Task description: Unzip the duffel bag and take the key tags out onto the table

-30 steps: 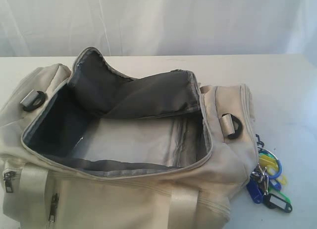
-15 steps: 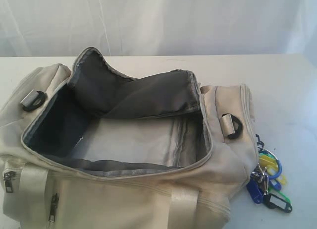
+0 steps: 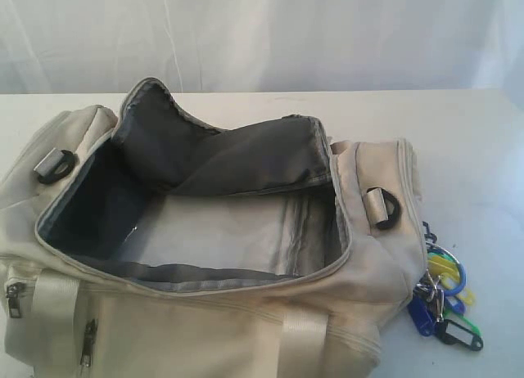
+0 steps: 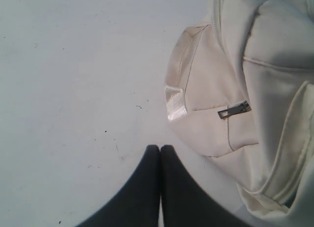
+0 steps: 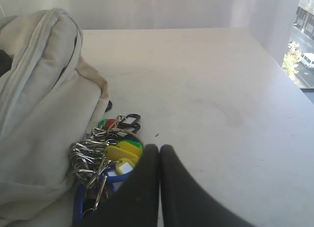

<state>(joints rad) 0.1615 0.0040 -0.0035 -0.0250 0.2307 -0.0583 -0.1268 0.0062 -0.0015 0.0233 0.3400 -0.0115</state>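
The job looks done to me: the bag (image 3: 205,337) gapes unzipped, the tags (image 3: 442,300) lie on the table (image 3: 475,149) at lower right touching the bag's end, and the left claw (image 4: 160,151) and right claw (image 5: 159,149) are each pressed together on nothing.

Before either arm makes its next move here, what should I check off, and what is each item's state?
1. Is the duffel bag unzipped: ok, the main opening gapes wide.
2. Are the key tags out on the table: ok, they lie beside the bag's end.
3. Nothing left inside the bag: cannot tell, the flap hides part of the interior.
4. Is the left gripper free: ok, shut and empty.
5. Is the right gripper free: ok, shut and empty beside the tags.
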